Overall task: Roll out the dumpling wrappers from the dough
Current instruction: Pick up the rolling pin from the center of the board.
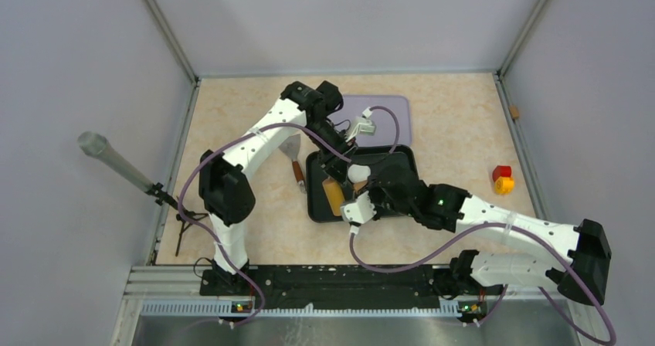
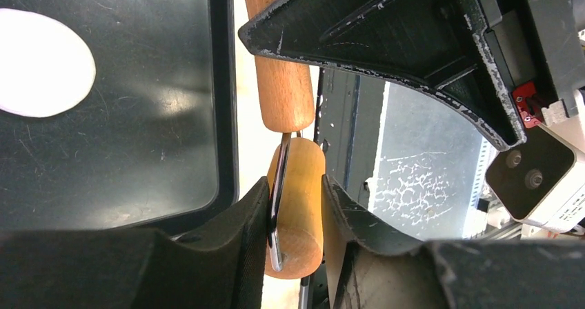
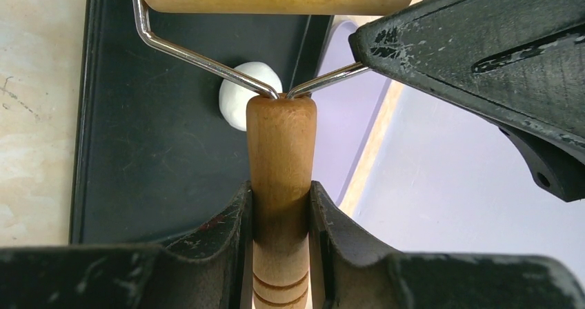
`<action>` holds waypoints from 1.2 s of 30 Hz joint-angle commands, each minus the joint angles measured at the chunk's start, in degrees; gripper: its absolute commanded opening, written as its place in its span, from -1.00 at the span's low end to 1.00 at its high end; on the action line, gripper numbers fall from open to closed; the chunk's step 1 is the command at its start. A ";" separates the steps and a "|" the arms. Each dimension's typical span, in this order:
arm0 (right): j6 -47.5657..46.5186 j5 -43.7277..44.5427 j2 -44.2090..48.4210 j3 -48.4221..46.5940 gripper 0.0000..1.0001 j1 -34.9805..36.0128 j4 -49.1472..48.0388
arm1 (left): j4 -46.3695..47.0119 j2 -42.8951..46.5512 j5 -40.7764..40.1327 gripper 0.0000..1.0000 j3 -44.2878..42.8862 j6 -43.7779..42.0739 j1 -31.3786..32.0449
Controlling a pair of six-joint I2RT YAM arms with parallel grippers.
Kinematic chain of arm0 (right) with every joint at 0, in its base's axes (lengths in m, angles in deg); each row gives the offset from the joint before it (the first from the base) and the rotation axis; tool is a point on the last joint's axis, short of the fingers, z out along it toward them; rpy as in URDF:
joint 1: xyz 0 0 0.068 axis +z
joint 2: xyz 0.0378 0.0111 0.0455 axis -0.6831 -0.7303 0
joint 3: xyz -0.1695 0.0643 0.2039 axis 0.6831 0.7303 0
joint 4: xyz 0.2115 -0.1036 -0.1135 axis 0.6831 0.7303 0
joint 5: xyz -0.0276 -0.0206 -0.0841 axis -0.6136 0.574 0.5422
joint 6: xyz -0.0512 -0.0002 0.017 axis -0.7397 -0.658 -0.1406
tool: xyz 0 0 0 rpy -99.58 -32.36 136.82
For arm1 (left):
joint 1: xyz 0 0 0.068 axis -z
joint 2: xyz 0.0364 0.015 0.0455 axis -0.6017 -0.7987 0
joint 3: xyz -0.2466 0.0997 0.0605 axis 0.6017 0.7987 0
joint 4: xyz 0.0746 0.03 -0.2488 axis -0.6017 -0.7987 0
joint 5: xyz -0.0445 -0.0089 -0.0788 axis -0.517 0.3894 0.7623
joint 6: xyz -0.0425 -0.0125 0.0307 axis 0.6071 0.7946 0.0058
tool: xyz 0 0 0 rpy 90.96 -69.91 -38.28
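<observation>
The overhead view alone shows the layout: both arms meet over the black tray [image 1: 390,161] in the middle of the beige, marbled table [image 1: 463,130], with a purple mat [image 1: 386,110] behind the tray, a metal-bladed scraper [image 1: 293,154] just left of it, and a red block [image 1: 502,172] touching a yellow block [image 1: 505,184] well off to the right. The dough [image 1: 358,173] shows there as a small white lump on the tray, between the two wrists. Only the wrist cameras reveal the grips. The left gripper [image 2: 296,198] is closing across the short, smooth wooden barrel [image 2: 303,178] of a small rolling pin, its black fingers on both sides near the tray's raised outer rim. The right gripper [image 3: 279,202] is clamped around the pin's turned wooden handle [image 3: 279,143], which has grooved rings near its end. A bent, shiny wire frame [image 3: 186,52] joins the handle to the barrel. From the right wrist the dough looks rounded and matte, lying on the tray floor just behind the wire frame and partly hidden by it. From the left wrist it looks like a flatter, smooth-edged oval, cut off at the picture's left border. The tray floor is glossy and finely scratched, and the fingers' edges are scuffed with white.
</observation>
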 commanded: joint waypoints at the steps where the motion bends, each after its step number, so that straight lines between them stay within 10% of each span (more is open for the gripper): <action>1: 0.09 0.72 0.18 -4.11 -1.00 -0.41 -2.67 | -0.39 -0.35 0.18 -0.36 -0.81 -0.68 0.55; 11: 0.19 1.75 -0.85 -5.61 -1.00 -0.37 -2.57 | -0.91 -0.85 -0.79 -0.99 -0.50 -1.73 1.34; 17: 2.26 3.00 -2.08 -6.93 -0.99 -0.41 -4.19 | 1.76 0.91 -2.44 -1.00 -0.91 -0.17 1.12; 20: 4.52 4.21 -2.41 -7.70 -0.41 -0.41 -6.46 | 5.36 3.09 -1.86 -1.00 -0.25 2.37 -0.28; 22: 6.06 6.06 -2.58 -7.86 0.79 -0.40 -9.22 | 8.82 4.98 0.00 -1.00 0.57 4.94 -2.38; 30: 18.87 3.34 -2.55 -16.86 0.94 -2.60 -10.57 | 20.18 12.57 6.63 -1.00 4.17 11.55 -11.78; 36: 40.22 -19.19 -4.20 -36.42 0.96 -15.26 0.50 | 27.53 19.16 11.77 -1.00 7.35 13.44 -15.03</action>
